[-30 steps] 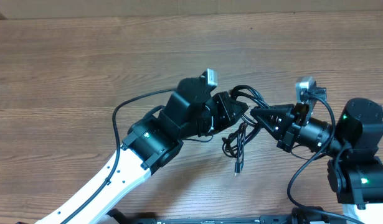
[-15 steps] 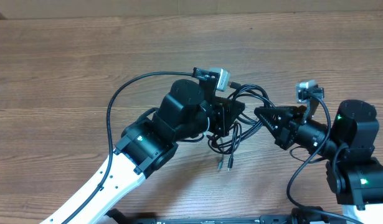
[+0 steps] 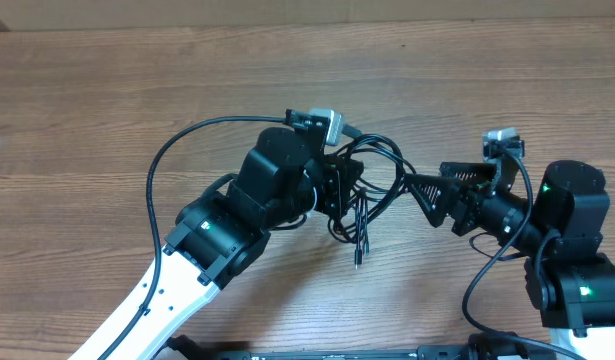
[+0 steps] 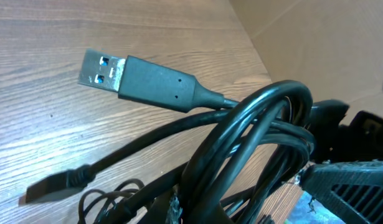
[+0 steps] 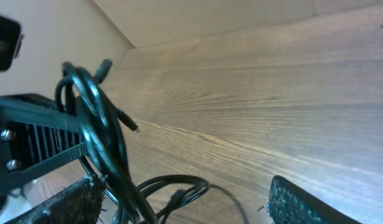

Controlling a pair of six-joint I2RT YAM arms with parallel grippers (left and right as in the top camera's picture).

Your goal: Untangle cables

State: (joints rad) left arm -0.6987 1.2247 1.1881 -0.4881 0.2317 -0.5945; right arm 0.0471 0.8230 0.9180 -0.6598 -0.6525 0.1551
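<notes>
The cables (image 3: 380, 168) are a tangled bundle of thin black cords, and my left gripper (image 3: 347, 182) is shut on them at the table's middle. Loose ends (image 3: 358, 245) hang in the air above the wood. In the left wrist view the cable loops (image 4: 260, 134) rise out of my left gripper (image 4: 197, 214), and a USB plug (image 4: 105, 68) sticks out to the upper left. My right gripper (image 3: 424, 197) stands open just right of the bundle. In the right wrist view the cables (image 5: 98, 118) pass beside its left pad (image 5: 70, 205); the right pad (image 5: 303, 202) is far apart.
The wooden table (image 3: 137, 90) stretches bare to the left and back, with a pale wall edge along the far side. The left arm's own thick black wire (image 3: 172, 160) arcs out to the left. The right arm's base (image 3: 577, 260) stands at the right front.
My right gripper has opened and let go of the cables. My left gripper has carried the bundle leftward, away from the right gripper; the dangling ends have shifted left too.
</notes>
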